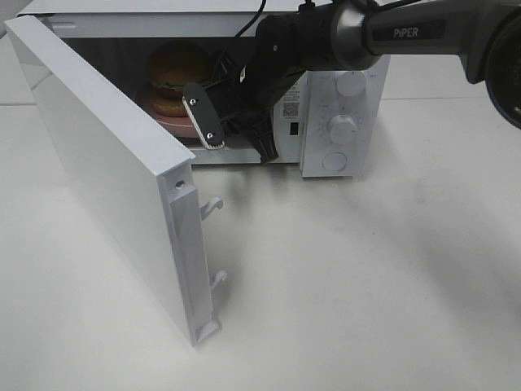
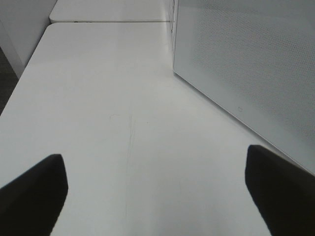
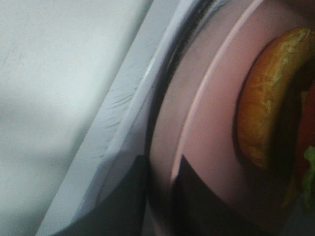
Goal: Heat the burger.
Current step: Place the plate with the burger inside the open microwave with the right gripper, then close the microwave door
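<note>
**Ann:** Where is the right arm (image 1: 326, 37)?

**Ben:** It comes in over the top right of the microwave (image 1: 342, 122). Then it bends down into the open mouth. The right gripper (image 3: 161, 162) is low at the front of the mouth, at the rim of the plate (image 3: 211, 123).

**Ann:** Are its fingers closed?

**Ben:** The right wrist view shows one dark finger on each side of the rim, close together. I cannot tell if they pinch the rim or just sit beside it.

**Ann:** And the burger (image 1: 172, 73)?

**Ben:** It is inside the microwave, on the plate, at the left of the mouth. The fingers do not touch the bun.

**Ann:** Is there room to move?

**Ben:** The door (image 1: 106, 163) swings wide open on the microwave's left. Its free edge, with two white hooks, sticks out over the table (image 1: 366, 285). The arm fills the right part of the mouth, close to the knobs (image 1: 343, 129). A wide stretch of table lies in front of the microwave.

**Ann:** What about the left gripper (image 2: 157, 196)?

**Ben:** The high view does not show it, only its own camera does. Its fingers (image 2: 34, 191) are spread wide with nothing between them. It is low over the table, beside the dotted face of the door.

**Ann:** What does the right wrist view add?

**Ben:** It shows the rim between the fingers, and the green and red layers under the bun. In the high view the gripper hides that rim.
</note>
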Robot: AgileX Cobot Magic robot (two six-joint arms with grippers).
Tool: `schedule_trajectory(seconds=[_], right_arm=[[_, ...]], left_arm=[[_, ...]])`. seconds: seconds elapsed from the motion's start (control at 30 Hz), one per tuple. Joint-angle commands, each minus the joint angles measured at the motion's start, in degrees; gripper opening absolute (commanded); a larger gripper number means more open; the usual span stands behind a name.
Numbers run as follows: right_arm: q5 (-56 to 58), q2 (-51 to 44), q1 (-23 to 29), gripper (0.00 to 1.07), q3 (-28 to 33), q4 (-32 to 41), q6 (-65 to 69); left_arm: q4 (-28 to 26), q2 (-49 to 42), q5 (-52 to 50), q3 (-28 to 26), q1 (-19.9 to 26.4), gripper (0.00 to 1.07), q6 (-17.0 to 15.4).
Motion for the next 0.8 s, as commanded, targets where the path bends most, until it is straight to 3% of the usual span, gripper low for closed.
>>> schedule_trajectory(seconds=[0.03,0.17,0.37,0.7,0.8], right_arm=[[-2.06,-0.11,-0.17,0.26,-0.86,0.17,0.69],[-1.95,-0.11,-0.17,0.42,-0.86,0.17,1.03],[-0.29,-0.46,-0.17,0.51,-0.46,2.12,1.03],[-2.92,-4.70,-0.34,0.76,6.25,3.95,0.57],[-3.72,-5.67,-0.34,0.79,7.62,3.95,0.57]], left_arm=[[0.23,-1.15,-0.17,0.17,0.29,0.90,0.00],[0.23,-1.15,-0.17,0.17,0.29,0.90,0.00],[0.23,-1.15,-0.17,0.17,0.29,0.90,0.00],[0.23,-1.15,-0.17,0.17,0.29,0.90,0.00],[0.23,-1.15,-0.17,0.17,0.29,0.90,0.00]])
